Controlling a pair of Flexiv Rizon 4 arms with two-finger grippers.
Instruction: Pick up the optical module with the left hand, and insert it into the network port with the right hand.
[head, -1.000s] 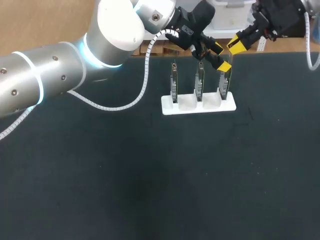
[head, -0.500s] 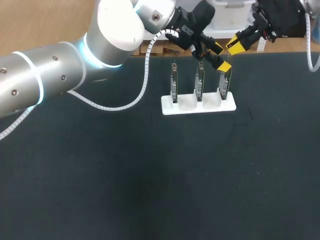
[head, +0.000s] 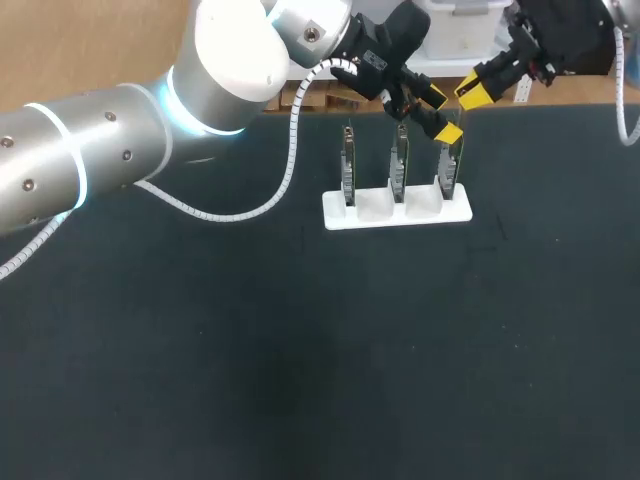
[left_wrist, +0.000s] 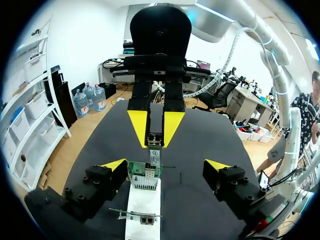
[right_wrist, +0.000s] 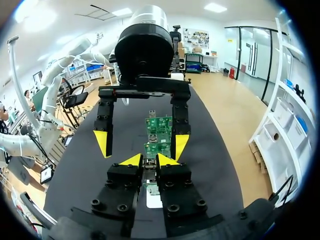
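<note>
3 boards (head: 397, 168) upright in a row in a rack (head: 376, 208), far on the table (head: 300, 350)

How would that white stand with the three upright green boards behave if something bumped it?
The white stand probably slides rather than tips: it looks low and flat on the table. The boards stand tall and thin in it, so a knock high up might lever it over. The boards themselves look stiff, probably fragile.

Black table top (head: 300, 380), white slotted stand (head: 375, 207) on it, far side, bit right of centre.
</note>
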